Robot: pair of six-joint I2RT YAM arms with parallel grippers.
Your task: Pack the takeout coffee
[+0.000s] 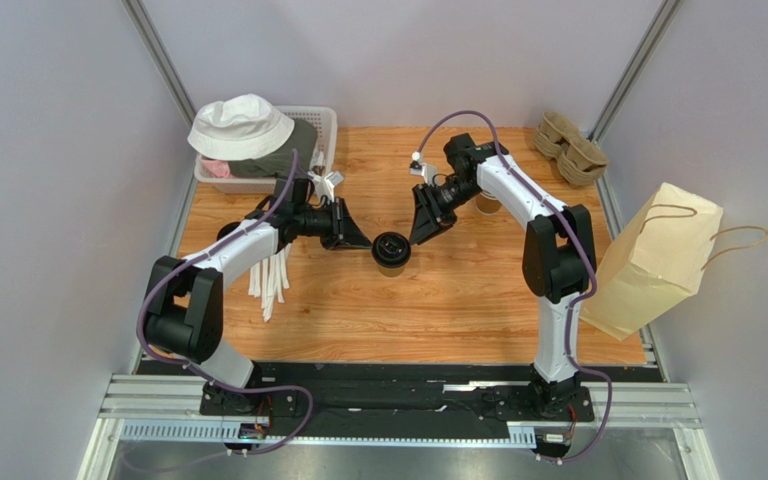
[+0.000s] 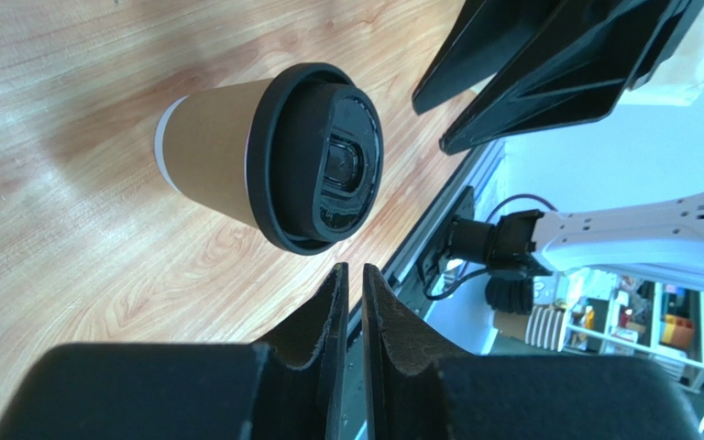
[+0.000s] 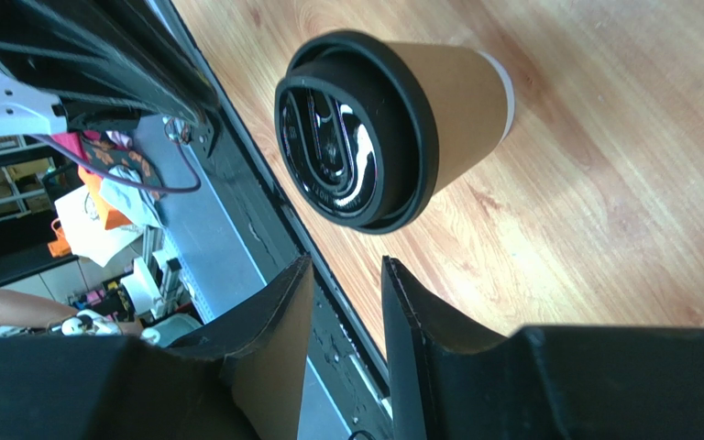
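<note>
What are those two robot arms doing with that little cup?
They're meant to pack the takeout coffee. It stands upright in the middle of the table, lid on, and neither holds it. The left gripper and right gripper point at it from either side, both empty, jaws slightly apart. The brown paper bag sits by the right edge.

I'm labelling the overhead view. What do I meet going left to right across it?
hat → left fingers → coffee → right fingers → cup trays → bag
</note>
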